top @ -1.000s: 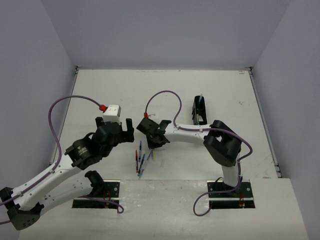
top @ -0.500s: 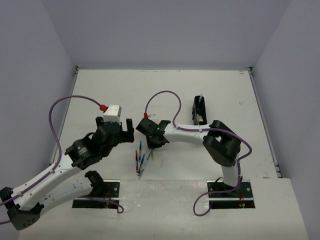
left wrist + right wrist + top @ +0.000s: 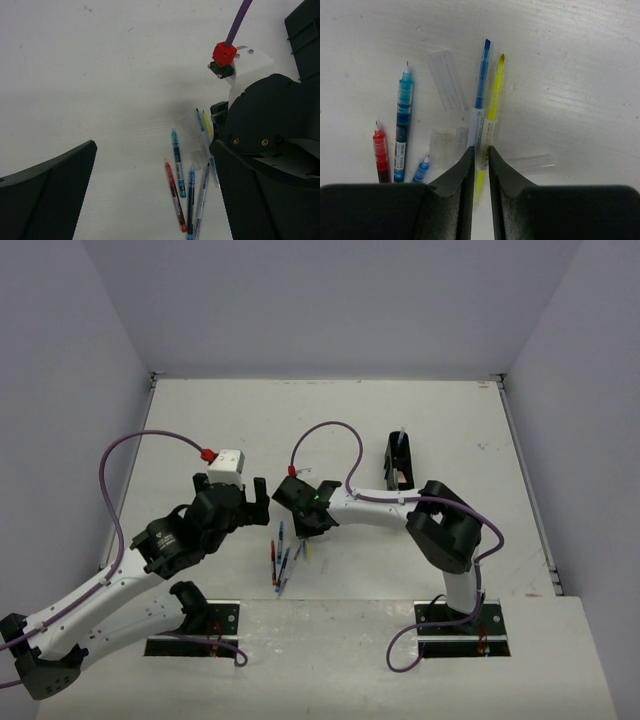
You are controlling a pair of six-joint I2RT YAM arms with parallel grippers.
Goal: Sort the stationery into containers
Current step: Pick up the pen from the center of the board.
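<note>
Standing here, I'm watching the right end effector (image 3: pixel 479 150) sitting low over the little cluster of pens near the middle of the tabletop (image 3: pixel 570 75). Its jaws are standing narrow, with the yellow pen (image 3: pixel 495 100) running straight up between them. By the look of it they are pinching that barrel across its width. The pen's long axis is lying in line with the fingers, tip pointing away from the wrist, so the squeeze is crossing it squarely.

A blue pen (image 3: pixel 481 80) is lying just left of it, almost parallel and touching. Its lower end is slipping in at the left finger, and I cannot tell whether it is caught too. A teal pen (image 3: pixel 404 125), a red pen (image 3: pixel 381 155) and some clear caps (image 3: pixel 447 80) are lying further left.

The left end effector (image 3: pixel 154 145) is hanging wide and holding nothing, off to the left of the pens. The organiser tray (image 3: pixel 398 465) is lying to the right of the cluster and farther back, its long axis running near to far. That makes it the right arm's carry.
</note>
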